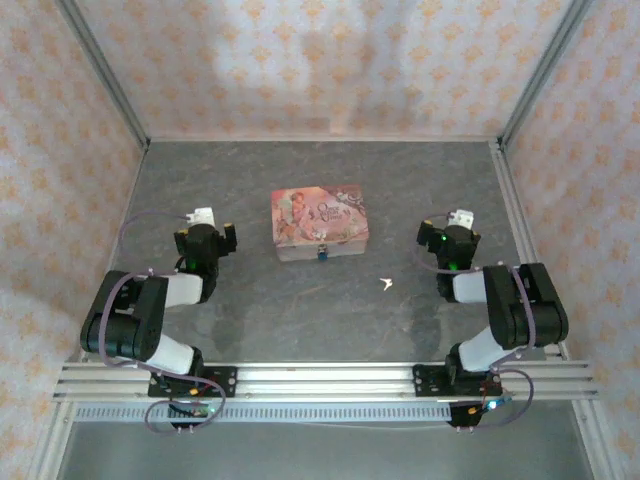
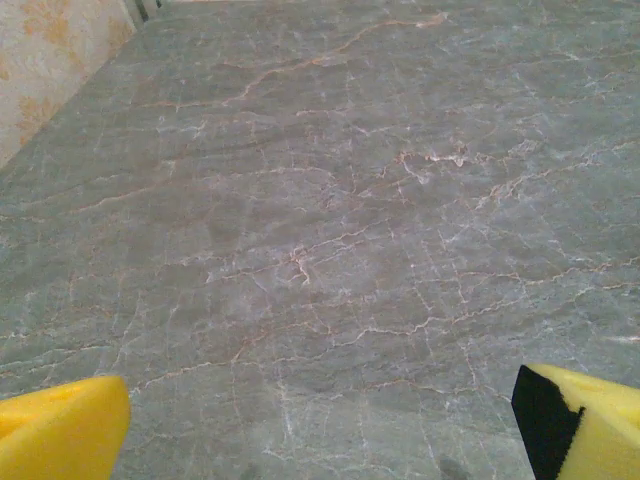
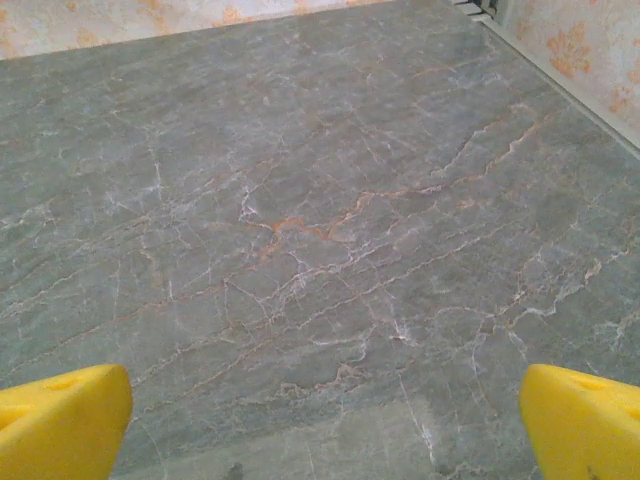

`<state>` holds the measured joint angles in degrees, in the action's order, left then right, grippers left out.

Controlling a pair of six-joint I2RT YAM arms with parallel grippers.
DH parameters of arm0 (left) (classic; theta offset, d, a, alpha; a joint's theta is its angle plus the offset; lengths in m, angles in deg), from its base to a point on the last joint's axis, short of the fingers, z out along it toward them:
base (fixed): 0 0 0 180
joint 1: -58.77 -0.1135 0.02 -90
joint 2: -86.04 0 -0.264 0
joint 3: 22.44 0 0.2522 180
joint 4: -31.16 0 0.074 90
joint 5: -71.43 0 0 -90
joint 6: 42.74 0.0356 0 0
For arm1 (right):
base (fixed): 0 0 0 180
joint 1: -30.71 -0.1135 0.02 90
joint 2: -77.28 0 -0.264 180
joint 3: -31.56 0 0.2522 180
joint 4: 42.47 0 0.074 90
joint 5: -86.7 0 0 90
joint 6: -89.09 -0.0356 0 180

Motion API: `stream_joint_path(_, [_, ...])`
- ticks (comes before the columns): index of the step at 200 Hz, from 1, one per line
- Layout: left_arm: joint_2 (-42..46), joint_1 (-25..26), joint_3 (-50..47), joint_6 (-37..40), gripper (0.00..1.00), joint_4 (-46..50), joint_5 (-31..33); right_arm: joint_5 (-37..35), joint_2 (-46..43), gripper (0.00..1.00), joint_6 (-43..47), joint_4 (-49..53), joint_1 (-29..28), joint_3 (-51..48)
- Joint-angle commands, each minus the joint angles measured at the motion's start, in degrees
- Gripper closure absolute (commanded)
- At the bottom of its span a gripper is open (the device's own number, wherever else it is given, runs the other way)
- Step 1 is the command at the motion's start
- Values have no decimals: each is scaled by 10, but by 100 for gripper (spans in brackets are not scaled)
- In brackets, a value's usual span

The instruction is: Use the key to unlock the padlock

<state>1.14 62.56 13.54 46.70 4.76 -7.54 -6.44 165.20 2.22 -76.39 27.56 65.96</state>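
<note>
The left fingers (image 2: 60, 430) and the right fingers (image 3: 60, 420), two yellow pads each, are spread wide and hold nothing. Between the two arms sits one pink box (image 1: 319, 222) with one padlock (image 1: 323, 253) at its near side. One key (image 1: 386, 284) lies on the table (image 1: 250, 310), nearer the right arm.

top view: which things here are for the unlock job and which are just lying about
For the job:
padlock, at the box's front edge
key, loose on the table, right of the padlock and nearer the arms

Just lying about:
box
table
</note>
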Motion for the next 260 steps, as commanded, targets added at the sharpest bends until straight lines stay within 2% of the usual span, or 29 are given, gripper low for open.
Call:
stream_joint_path(1, [-9,6,18,-1,0,-33,28,-1,8,1,12,-36,2,13])
stream_joint_path(158, [-8,6,18,-1,0,-33,28,0,7,1,11,-35,3,14])
stream_joint_path(183, [-8,6,18,-1,0,-34,27,-22,0,1,3,-30,3,17])
stream_joint_path(194, [8,5,35,-2,0,8,28,-35,-29,1,0,25,2,33])
stream_joint_path(215, [38,5,120,-8,0,173,45,-56,-102,1,-13,179,1,89])
stream_joint_path(226, [52,5,145,-16,0,220,55,-62,-134,1,-34,217,1,104])
stream_joint_path(239, [74,4,172,-65,0,273,84,-44,-171,1,-58,256,2,118])
stream_joint_path(249, [87,0,207,-116,0,334,86,-26,-198,1,-115,310,8,135])
stream_joint_path(260, [93,-9,253,-181,0,418,65,-23,-236,1,-240,418,20,168])
